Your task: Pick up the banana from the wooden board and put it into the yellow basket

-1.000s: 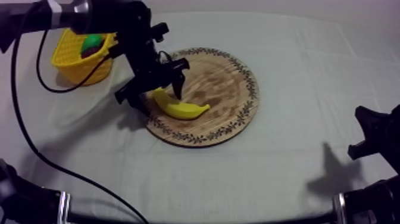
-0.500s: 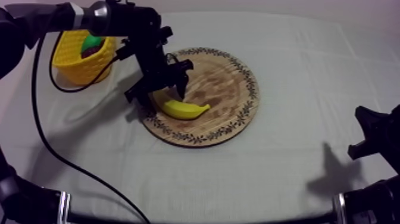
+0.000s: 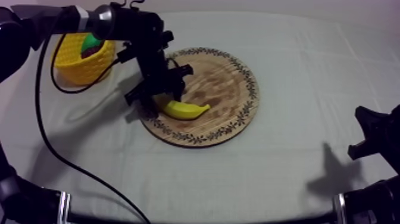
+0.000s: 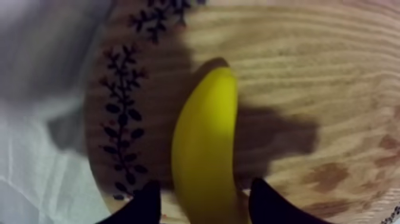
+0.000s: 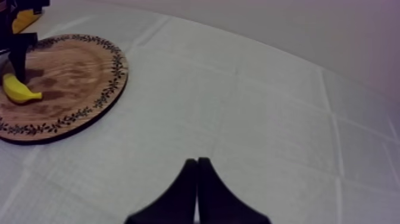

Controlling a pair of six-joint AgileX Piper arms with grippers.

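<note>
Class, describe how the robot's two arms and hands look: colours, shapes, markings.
Both arms are black, built of rounded tube-like segments; the left arm carries a pale silver band near a joint. The left hand and the right hand each have two black fingers that taper to narrow tips.

- The table is wearing a grey-white cloth and carrying two things.
- The board is lying flat on the cloth, directly under the left gripper and well apart from the right gripper.
- The basket is standing on the cloth near the left gripper, on its side away from the right gripper and apart from the board.
</note>
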